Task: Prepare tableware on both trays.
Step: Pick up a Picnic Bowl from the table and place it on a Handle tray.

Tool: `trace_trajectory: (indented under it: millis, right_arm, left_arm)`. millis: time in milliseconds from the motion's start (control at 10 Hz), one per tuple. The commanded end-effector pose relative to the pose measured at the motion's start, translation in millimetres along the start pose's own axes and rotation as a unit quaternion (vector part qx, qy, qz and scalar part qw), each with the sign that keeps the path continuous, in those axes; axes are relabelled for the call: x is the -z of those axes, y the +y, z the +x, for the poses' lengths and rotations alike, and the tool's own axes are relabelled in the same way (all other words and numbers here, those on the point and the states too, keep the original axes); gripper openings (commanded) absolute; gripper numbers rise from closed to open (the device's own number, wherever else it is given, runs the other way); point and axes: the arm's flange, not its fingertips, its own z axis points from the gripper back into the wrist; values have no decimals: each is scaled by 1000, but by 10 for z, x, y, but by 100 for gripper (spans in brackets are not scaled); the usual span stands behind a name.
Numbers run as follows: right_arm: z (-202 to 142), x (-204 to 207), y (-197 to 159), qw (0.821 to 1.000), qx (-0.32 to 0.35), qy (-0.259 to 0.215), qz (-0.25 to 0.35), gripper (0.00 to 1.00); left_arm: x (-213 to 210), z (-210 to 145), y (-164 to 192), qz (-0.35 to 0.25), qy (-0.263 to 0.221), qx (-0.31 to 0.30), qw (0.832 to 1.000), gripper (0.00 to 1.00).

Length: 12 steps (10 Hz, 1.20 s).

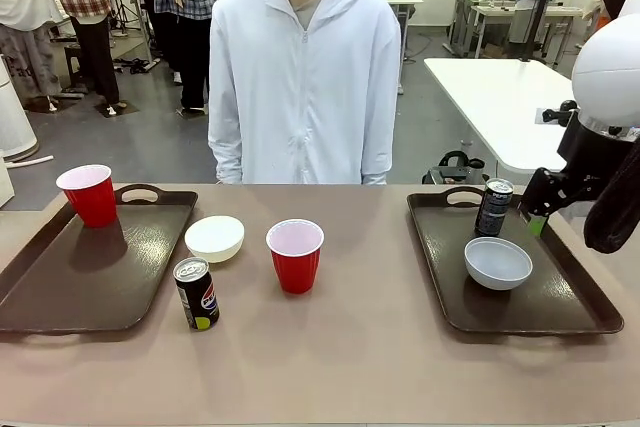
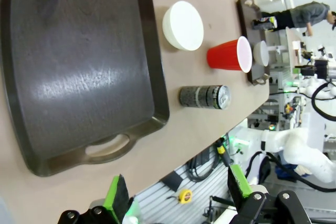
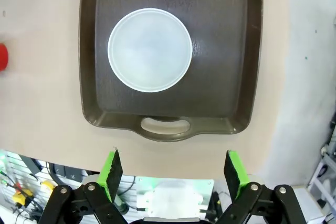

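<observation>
left end effector [image 2: 176,187], right end effector [image 3: 173,170] both gaping, empty. red cup [image 1: 295,255] on desk [image 1: 380,347] looks light, squashy, so pinch mid-wall gently

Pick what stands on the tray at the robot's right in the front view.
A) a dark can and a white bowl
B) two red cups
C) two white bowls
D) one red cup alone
A: the tray on the robot's right carries a dark can near its far end and a white bowl nearer the camera, with no cup on it.
</observation>
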Motion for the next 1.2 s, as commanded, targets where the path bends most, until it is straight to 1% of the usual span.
trace_trajectory:
  millis: [0,500,600,700,800,900,1000,1100]
  right_arm:
    - [40,29,-28,1000,-6,-6,2,100]
    - [40,29,-28,1000,-6,-6,2,100]
    - [40,29,-28,1000,-6,-6,2,100]
    - [7,10,0,1000,0,1,0,97]
    - [-80,-84,-304,996,-8,-4,84,100]
    - [-132,-156,-607,988,-4,-5,157,100]
    - [-164,-201,-902,973,3,-6,230,100]
    - [-179,-225,-1149,959,8,-15,283,100]
  left_arm:
    - [-8,1,-5,-6,-3,0,1000,100]
    - [-8,1,-5,-6,-3,0,1000,100]
    - [0,0,0,0,0,0,1000,100]
    - [15,103,-115,32,-4,-2,999,100]
    - [44,165,-292,68,3,-1,998,100]
    - [84,198,-479,107,0,-2,994,100]
    - [170,221,-659,151,-4,16,988,100]
    - [289,255,-789,185,-3,35,982,100]
